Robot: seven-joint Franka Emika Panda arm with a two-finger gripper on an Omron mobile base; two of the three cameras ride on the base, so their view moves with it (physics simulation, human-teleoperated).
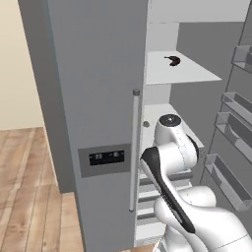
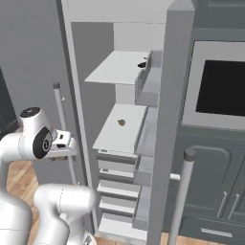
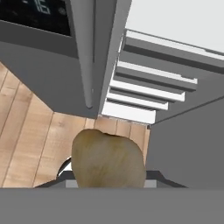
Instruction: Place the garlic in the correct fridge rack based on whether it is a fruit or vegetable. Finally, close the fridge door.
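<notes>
Right now your hand point(image 2: 60, 149) sits just outside the open compartment and beside the closed door with the display panel point(image 1: 101, 157). It points down toward the wooden floor point(image 3: 39, 131) and the lower drawers point(image 3: 140, 94). The garlic point(image 3: 108, 159) sits right at the fingertips in the hand view, clear of any surface. I judge the fingers to be closed around it and carrying it, though the bulb hides the pads themselves.

Only the upper rack lies above the hand; both racks are further into the fridge. The nearer fridge rack point(image 2: 112, 136) carries a small tan item point(image 2: 121, 122). The upper rack point(image 2: 115, 69) carries a dark curved item point(image 1: 173, 60). Garlic counts as a vegetable, so my guess is it belongs with whichever of those is the vegetable. The tan item looks the likelier match, but it is too small to name.

You would need to reach forward over the rack's front edge, because a low approach risks clipping it. The fridge door point(image 2: 172, 119) stands wide open on the far side of the compartment from the hand, with its bins point(image 1: 236, 129) facing in. Closing it comes last.
</notes>
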